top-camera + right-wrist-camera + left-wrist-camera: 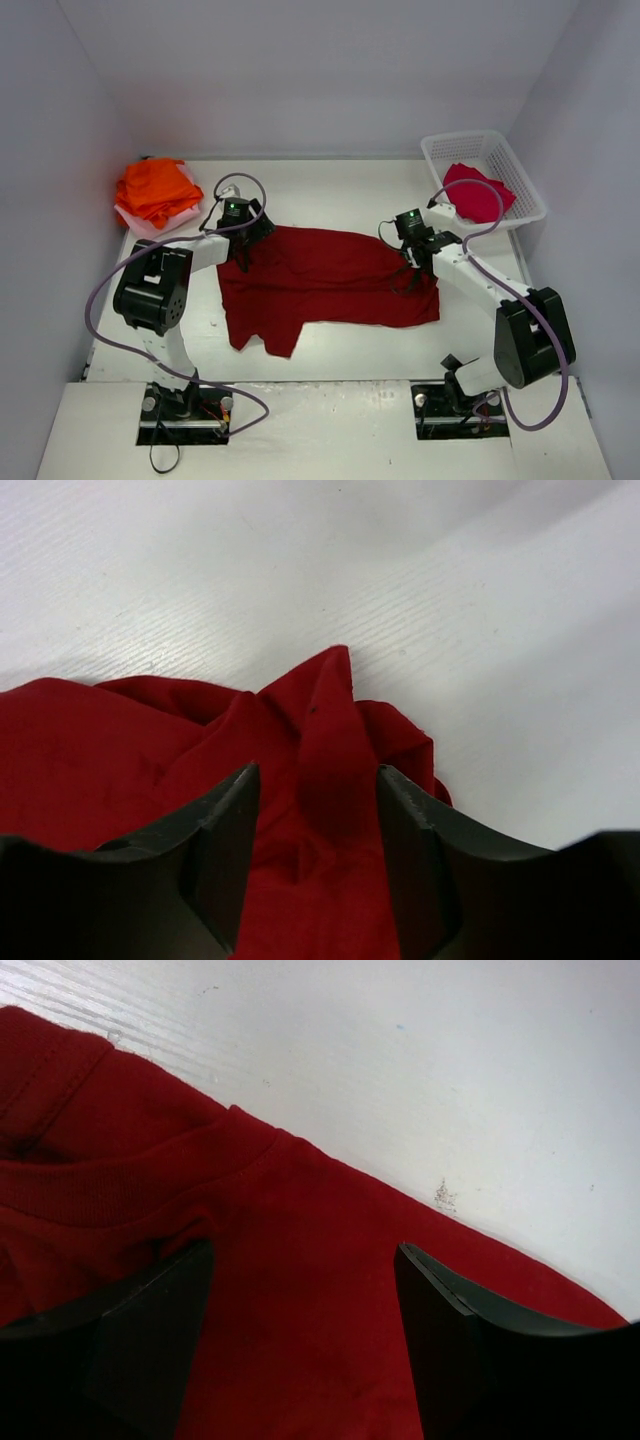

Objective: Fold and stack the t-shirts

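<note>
A white lattice basket (440,155) at the far right of the table (350,190) holds one crimson t-shirt (477,192). A large dark red t-shirt (320,275) lies spread between my arms. My left claw (305,1250) is partly open over its collar. My right claw (315,770) stands partly open astride a raised ridge at its right edge. Orange t-shirts (155,188) sit piled on a pale pink one (140,222), far left.
</note>
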